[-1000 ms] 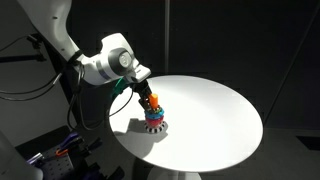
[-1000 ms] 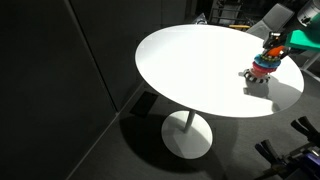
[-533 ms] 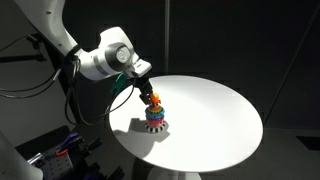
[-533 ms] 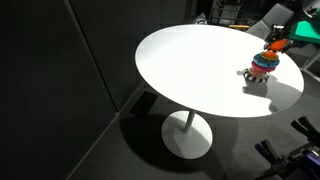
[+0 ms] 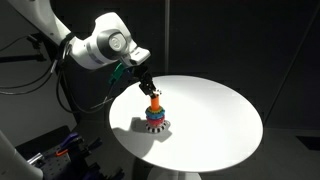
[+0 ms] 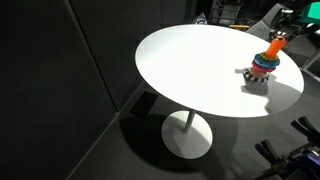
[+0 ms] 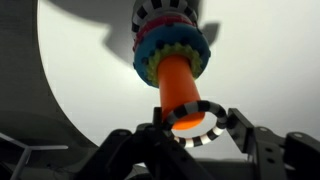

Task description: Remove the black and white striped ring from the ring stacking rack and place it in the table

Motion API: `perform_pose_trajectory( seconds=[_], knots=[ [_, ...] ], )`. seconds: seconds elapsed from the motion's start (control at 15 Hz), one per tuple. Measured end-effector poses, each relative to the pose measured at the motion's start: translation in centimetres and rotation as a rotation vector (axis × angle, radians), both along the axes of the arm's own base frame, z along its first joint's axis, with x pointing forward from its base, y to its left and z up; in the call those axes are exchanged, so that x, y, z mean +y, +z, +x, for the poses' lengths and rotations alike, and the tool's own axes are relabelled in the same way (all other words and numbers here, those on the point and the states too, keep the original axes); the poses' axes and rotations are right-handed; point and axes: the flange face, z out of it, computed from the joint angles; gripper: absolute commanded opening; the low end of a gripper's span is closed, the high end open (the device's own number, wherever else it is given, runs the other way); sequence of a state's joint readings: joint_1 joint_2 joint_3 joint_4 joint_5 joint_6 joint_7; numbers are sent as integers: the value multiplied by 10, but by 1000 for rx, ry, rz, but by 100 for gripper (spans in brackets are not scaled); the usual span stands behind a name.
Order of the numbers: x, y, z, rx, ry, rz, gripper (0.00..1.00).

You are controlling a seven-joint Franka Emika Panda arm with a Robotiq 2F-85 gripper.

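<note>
Wrist view, item one: the claw enters from the bottom edge. We see one dark finger on each side of the striped ring. The fingers stand fairly wide and press against the ring's outer edge, so we list the claw as holding it.

Item two: the striped ring, black and white, sits level between the fingers. It circles the very tip of the orange peg, and the orange end glows through its hole. It is clear of the coloured rings, with a bare length of peg between them.

Item three: the ring stacker stands upright on the table. Its teal, red and yellow-green rings are bunched low on the peg. We note a further black and white band at the base of the pile.

Item four: the table, round with a plain white top. The stacker casts a grey shadow on it.

In both exterior views the claw hangs just over the peg top, with the arm reaching in from beyond the table edge. The stacker stands near the table's rim, on the side closest to the arm. At this size we can just make out the striped ring in the claw in those two views.
</note>
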State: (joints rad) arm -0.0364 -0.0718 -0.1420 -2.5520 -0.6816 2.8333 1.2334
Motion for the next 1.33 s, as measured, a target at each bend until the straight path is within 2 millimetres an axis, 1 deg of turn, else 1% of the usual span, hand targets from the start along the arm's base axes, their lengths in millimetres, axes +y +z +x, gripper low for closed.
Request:
perform_pose_trajectory(
  seconds=[0.27, 0.4, 0.53, 0.8, 1.0, 1.13, 1.33],
  knots=[
    [0, 20, -1, -17, -22, 2, 41],
    [-4, 25, -4, -10, -39, -6, 41],
    [-13, 25, -6, 7, -65, -13, 41],
    [-47, 20, -14, 38, -143, -24, 41],
    [-71, 11, -20, 62, -199, -24, 41],
    [-83, 2, -24, 83, -227, -21, 41],
    [-96, -19, -28, 128, -253, -15, 41]
  ],
)
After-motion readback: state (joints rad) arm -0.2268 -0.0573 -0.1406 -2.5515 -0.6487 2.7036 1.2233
